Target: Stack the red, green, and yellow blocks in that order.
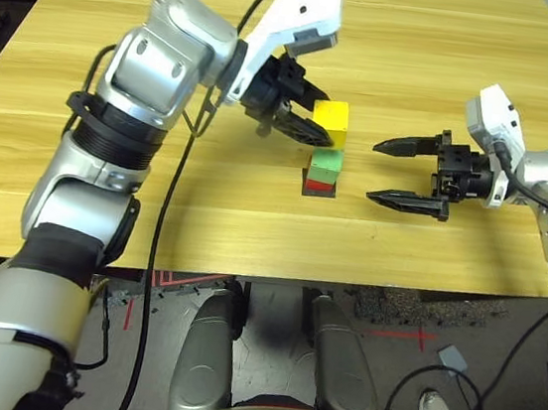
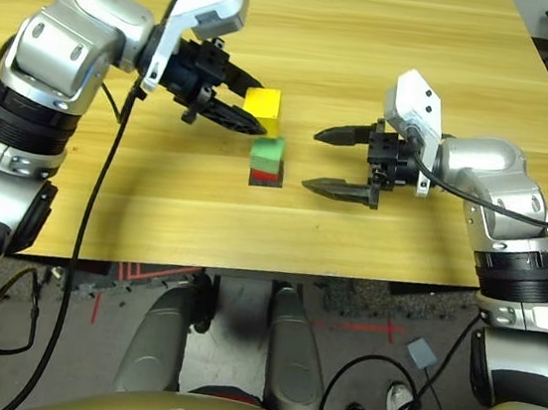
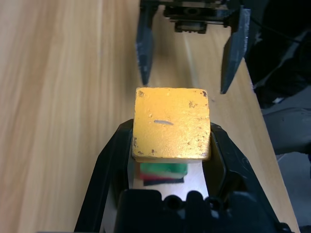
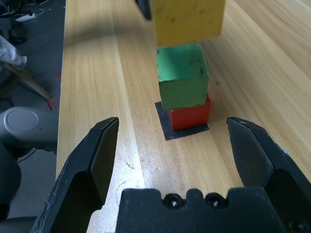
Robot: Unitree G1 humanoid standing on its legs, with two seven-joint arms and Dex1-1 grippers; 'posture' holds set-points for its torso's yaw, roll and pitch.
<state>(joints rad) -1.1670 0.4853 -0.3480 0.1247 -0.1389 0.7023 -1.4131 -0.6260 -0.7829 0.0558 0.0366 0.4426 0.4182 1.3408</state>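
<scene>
The red block (image 1: 318,180) sits on a flat black square patch (image 4: 167,132) at the table's middle, with the green block (image 1: 326,161) stacked on it. My left gripper (image 1: 322,120) is shut on the yellow block (image 1: 337,115) and holds it right over the green block (image 4: 182,75). I cannot tell whether the two touch. In the left wrist view the yellow block (image 3: 171,122) sits between my fingers, hiding most of the green block (image 3: 163,169). To the right of the stack, my right gripper (image 1: 372,169) stands open, its fingers pointing at the stack with nothing between them.
The wooden table (image 1: 108,175) is bare around the stack. Its front edge runs close below the stack. A black cable (image 1: 168,212) hangs from my left arm over that edge.
</scene>
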